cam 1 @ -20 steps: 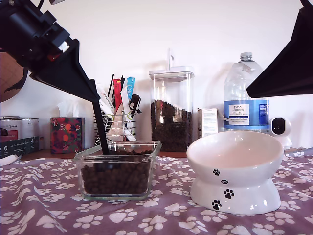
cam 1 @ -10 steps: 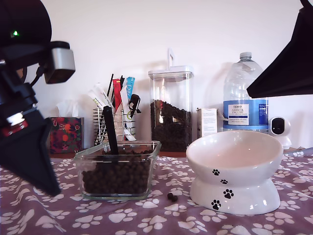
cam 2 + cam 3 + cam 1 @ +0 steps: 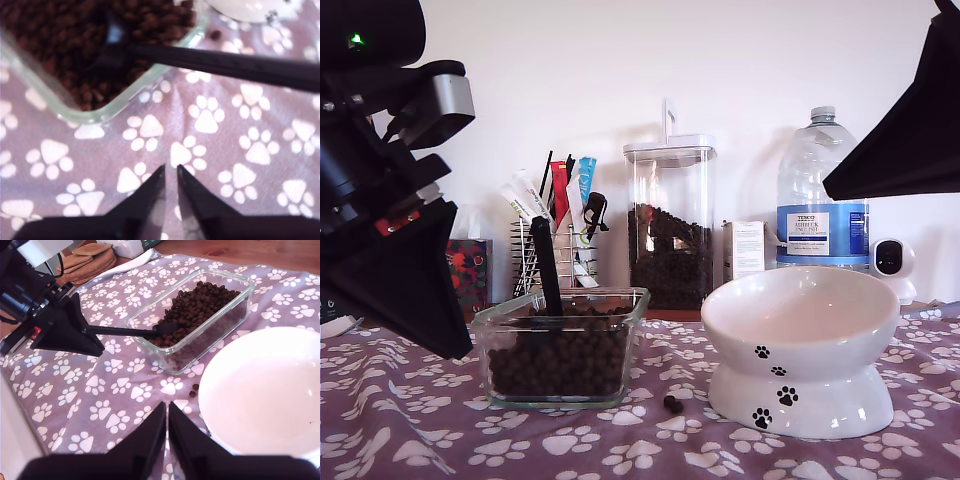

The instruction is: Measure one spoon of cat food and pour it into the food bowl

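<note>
The black spoon (image 3: 547,265) leans in a square glass dish (image 3: 560,295) of brown cat food (image 3: 560,365), its cup sunk in the pellets (image 3: 112,45) and its handle (image 3: 225,62) free. My first gripper (image 3: 170,169) hovers over the cloth beside the dish, at the exterior view's left (image 3: 455,350), with only a narrow gap between its fingers and nothing in it. The white food bowl (image 3: 800,340) stands at the exterior view's right and looks empty (image 3: 260,390). My second gripper (image 3: 166,407) is shut above the cloth beside the bowl.
Two loose pellets (image 3: 672,403) lie on the paw-print cloth between dish and bowl. Behind stand a tall clear canister of kibble (image 3: 670,230), a water bottle (image 3: 822,200), a wire holder of pens (image 3: 555,230), a tissue box (image 3: 470,275) and a small white camera (image 3: 893,262).
My first gripper held the spoon handle from above a second ago. It has let go and swung down to the exterior view's left. The spoon stays in the dish, and pellets have spilled onto the cloth.
</note>
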`<state>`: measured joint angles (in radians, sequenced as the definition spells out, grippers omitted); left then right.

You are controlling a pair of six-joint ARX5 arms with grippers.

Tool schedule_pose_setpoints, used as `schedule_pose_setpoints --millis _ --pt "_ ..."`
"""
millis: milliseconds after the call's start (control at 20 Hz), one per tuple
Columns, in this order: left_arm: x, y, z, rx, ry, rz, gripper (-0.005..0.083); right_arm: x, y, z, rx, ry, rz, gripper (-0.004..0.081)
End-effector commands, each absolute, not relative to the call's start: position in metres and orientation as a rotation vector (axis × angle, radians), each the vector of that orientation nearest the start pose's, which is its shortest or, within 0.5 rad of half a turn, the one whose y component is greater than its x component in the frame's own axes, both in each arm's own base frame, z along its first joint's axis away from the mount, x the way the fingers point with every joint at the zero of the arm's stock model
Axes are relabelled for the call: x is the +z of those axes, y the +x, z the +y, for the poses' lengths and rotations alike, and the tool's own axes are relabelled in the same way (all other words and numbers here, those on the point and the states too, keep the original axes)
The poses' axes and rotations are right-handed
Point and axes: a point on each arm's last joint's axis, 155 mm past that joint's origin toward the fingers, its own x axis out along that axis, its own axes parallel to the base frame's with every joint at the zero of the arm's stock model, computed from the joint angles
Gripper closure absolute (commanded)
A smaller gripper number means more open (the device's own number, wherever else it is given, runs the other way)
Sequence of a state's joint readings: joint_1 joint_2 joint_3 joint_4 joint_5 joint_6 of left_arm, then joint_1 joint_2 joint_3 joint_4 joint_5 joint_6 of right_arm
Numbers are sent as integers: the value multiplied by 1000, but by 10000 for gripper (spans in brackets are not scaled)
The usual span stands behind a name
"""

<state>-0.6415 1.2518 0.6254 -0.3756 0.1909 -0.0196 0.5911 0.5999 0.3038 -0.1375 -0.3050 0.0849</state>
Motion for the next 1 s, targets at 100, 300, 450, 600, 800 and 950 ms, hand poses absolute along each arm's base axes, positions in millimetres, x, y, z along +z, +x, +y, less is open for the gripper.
schedule_pose_setpoints --millis 100,300,450,600,800,950 --pt "68 225 -214 -687 105 1062 461 133 197 200 863 16 489 767" --pt "94 224 -214 -591 -43 1138 469 133 197 200 863 16 488 767" --pt "98 217 -211 -531 -115 1207 473 134 197 200 863 16 485 767" --pt "100 211 -216 -555 -147 1233 473 136 198 200 862 19 474 767" --pt "126 222 -210 -469 -233 1159 581 136 198 200 862 18 473 767" --pt "165 236 -183 -338 -266 953 573 136 203 196 830 12 470 766"
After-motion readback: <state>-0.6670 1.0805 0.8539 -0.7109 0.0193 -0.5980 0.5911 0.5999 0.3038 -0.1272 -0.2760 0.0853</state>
